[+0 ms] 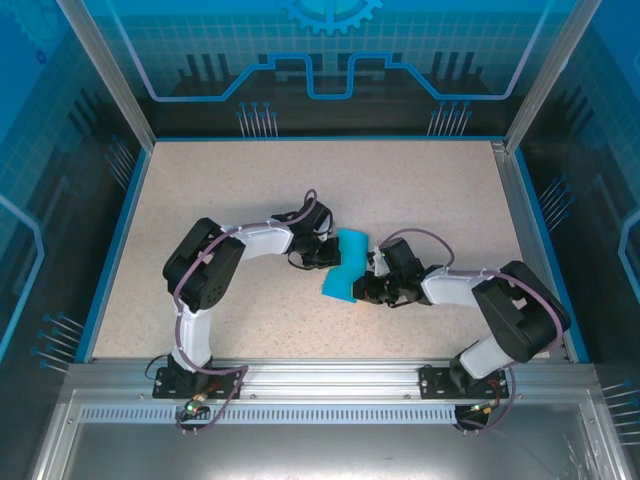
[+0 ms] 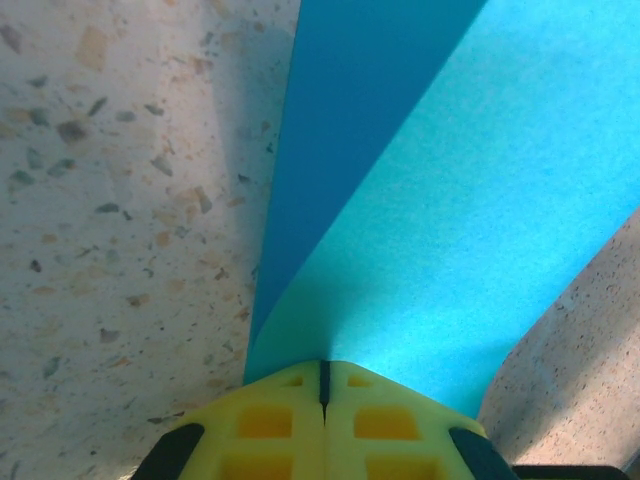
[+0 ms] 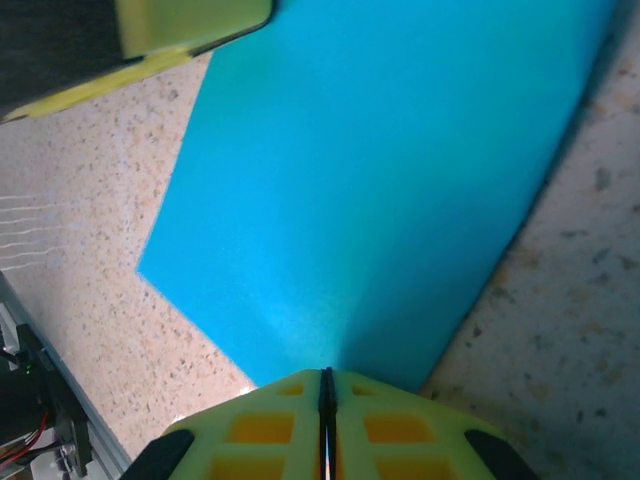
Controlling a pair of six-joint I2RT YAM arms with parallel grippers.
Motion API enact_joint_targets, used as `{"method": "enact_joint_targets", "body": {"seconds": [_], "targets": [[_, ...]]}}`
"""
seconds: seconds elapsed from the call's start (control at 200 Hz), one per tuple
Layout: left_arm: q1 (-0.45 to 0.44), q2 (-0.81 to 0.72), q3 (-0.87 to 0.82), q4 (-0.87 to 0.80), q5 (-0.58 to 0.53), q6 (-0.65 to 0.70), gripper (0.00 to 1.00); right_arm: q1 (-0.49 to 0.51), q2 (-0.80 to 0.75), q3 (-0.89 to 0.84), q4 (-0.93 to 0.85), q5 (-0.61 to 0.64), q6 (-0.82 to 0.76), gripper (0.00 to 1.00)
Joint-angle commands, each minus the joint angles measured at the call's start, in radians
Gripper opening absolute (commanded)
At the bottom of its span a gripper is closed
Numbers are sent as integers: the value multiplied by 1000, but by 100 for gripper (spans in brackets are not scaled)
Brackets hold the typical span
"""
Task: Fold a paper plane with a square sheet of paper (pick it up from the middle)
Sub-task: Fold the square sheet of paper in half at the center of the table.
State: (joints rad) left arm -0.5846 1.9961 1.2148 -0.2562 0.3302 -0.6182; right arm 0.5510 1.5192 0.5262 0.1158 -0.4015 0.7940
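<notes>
My right gripper is at the edge and my left gripper [image 2: 322, 368] is clamped on the plain teal paper [image 1: 344, 268], mid-frame. It seems bent along one fold, darker on one side.

Top view, lower half: left arm [image 1: 205, 275] and right arm [image 1: 505, 315], each with black joint housings, white links and a thin purple cable [image 1: 412, 233]. Wrist views, bottom centre: left end effector [image 2: 323, 415] and right end effector [image 3: 325, 420], yellow with square recesses.

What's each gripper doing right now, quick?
Left gripper: closed, pinching the paper at its edge.
Right gripper: slightly open, at the edge of the same paper.
</notes>
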Motion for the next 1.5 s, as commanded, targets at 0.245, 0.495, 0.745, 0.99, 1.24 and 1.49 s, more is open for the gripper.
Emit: {"method": "enact_joint_targets", "body": {"seconds": [0.245, 0.495, 0.745, 0.99, 1.24, 1.49], "targets": [[-7, 35, -17, -44, -13, 24, 0, 41, 47, -22, -32, -7, -13, 10], [-6, 37, -19, -42, -13, 25, 0, 37, 46, -15, -92, 26, -17, 10], [-6, 36, -22, -43, -14, 29, 0, -121, -93, 15, 11, -81, 12, 12], [-6, 44, -22, -38, -11, 28, 0, -208, 49, 168, -16, -108, -47, 12], [-7, 47, -17, -44, -13, 32, 0, -224, 188, 223, -2, -104, -68, 12], [-7, 47, -20, -48, -12, 35, 0, -227, 297, 219, -17, -61, -92, 12]]}}
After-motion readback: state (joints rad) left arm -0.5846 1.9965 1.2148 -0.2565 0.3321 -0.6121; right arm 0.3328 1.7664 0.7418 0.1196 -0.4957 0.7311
